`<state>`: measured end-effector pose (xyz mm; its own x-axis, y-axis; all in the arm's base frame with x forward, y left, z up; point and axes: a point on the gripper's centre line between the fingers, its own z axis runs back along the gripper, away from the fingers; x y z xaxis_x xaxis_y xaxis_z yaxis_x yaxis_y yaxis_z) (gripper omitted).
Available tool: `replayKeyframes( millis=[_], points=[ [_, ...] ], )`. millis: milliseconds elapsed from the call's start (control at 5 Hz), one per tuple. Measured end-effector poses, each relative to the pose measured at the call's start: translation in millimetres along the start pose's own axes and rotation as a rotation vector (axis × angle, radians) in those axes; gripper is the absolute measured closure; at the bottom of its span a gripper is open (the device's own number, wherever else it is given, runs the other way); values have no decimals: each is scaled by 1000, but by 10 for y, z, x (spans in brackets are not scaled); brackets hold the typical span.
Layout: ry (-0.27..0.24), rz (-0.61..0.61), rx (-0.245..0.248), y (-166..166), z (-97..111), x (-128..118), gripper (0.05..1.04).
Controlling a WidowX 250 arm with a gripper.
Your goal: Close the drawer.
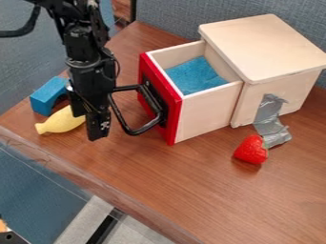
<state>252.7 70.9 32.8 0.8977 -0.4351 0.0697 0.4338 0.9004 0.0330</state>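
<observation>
From where I sit, the drawer (207, 112) is out of its wooden cabinet (264, 47), open at the top, with a blue lining (196, 76) visible inside. Its red front (177, 116) faces my gripper (89, 126), and a black loop handle (135, 129) sticks out from that front.

I have the gripper hanging down just beside the drawer's handle, on the left of the drawer in the camera view. I can't tell whether it is wide or narrow — nor whether it touches the handle.

Farther left of the drawer, behind the gripper, lies a yellow toy (58, 121) with a narrow end, partly hidden by it. The blue arch block (43, 99) is near that toy, a little farther up the view.

To the right of the drawer, silver tape (270, 119) runs from the cabinet's side down onto the brown wooden tabletop (210, 190). A red toy strawberry (252, 150) sits just beside the tape — below and right of the drawer.
</observation>
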Motion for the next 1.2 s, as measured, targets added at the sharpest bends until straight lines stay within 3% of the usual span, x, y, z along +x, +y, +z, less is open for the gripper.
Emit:
replayKeyframes(
  millis=[200, 1200],
  points=[
    [-17, 12, 25, 113, 11, -3, 83],
    [-34, 10, 39, 177, -98, 64, 83]
  ],
)
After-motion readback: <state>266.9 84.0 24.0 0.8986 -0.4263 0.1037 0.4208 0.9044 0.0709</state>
